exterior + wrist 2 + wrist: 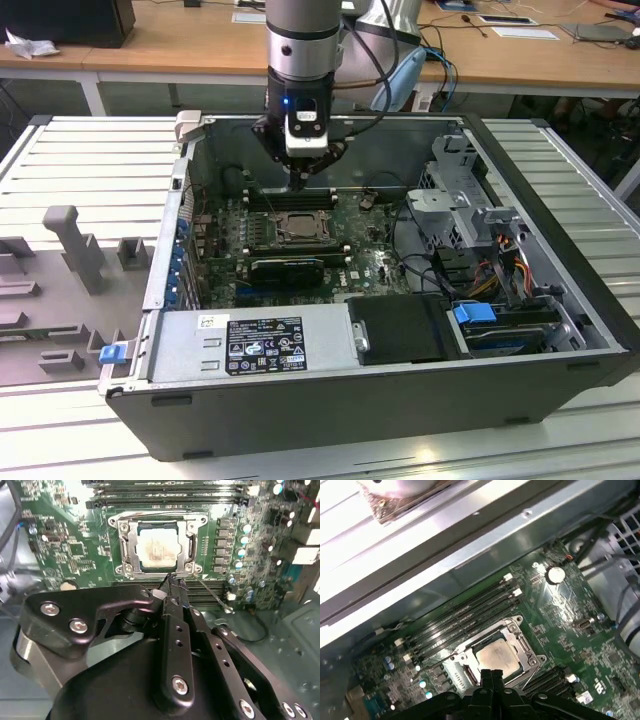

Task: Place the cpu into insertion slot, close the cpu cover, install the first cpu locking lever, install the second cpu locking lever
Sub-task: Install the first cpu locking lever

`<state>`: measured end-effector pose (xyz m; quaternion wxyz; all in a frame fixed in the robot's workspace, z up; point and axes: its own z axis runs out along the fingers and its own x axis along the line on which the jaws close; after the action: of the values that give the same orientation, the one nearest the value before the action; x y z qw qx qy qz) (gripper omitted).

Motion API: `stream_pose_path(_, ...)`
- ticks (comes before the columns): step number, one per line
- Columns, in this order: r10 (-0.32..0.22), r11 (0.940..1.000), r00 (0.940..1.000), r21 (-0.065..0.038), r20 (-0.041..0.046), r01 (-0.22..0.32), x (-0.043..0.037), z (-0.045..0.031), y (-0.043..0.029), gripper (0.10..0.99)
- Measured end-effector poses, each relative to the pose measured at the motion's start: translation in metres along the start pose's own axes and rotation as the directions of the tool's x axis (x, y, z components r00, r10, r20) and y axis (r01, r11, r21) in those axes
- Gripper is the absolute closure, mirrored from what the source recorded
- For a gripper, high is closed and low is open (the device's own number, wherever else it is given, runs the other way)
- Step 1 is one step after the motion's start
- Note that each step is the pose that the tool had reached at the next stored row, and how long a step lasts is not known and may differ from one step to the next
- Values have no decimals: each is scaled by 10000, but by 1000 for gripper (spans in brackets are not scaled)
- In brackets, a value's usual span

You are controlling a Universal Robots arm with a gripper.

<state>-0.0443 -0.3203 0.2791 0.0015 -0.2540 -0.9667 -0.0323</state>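
cpu (159,550) matt silvery (smudged); cpu cover (131,546) glossy metal.

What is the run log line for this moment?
cpu: in slot | cover: down over cpu | gripper: shut, at slot edge

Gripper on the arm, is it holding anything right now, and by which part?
Nothing is held: the black gripper has its fingertips shut together, empty, beside the grey metal cpu cover framing the pale square cpu.

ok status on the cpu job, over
gripper shut, at the insertion slot edge. cpu seated, cpu cover down over it. thin metal lever sticking out beside gripper.
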Motion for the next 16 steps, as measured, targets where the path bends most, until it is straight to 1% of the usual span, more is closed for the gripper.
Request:
stream_pose_path(1,-290,9996,9996,5,-18,290,0,0,0,980)
stream_pose_path(3,-628,9980,9980,11,-40,628,0,0,0,980)
stream_pose_path(4,-990,9951,9951,16,-62,990,0,0,0,980)
stream_pose_path(6,-1312,9914,9913,19,-83,1312,0,0,0,980)
stream_pose_path(9,-1983,9801,9801,25,-126,1984,0,0,0,980)
stream_pose_path(11,-2245,9745,9744,27,-144,2245,0,0,0,980)
stream_pose_path(12,-2491,9685,9684,28,-160,2491,0,0,0,980)
stream_pose_path(14,-2700,9628,9627,29,-174,2701,0,0,0,980)
stream_pose_path(15,-2842,9587,9586,29,-183,2842,0,0,0,980)
stream_pose_path(16,-2933,9560,9558,29,-189,2934,0,0,0,980)
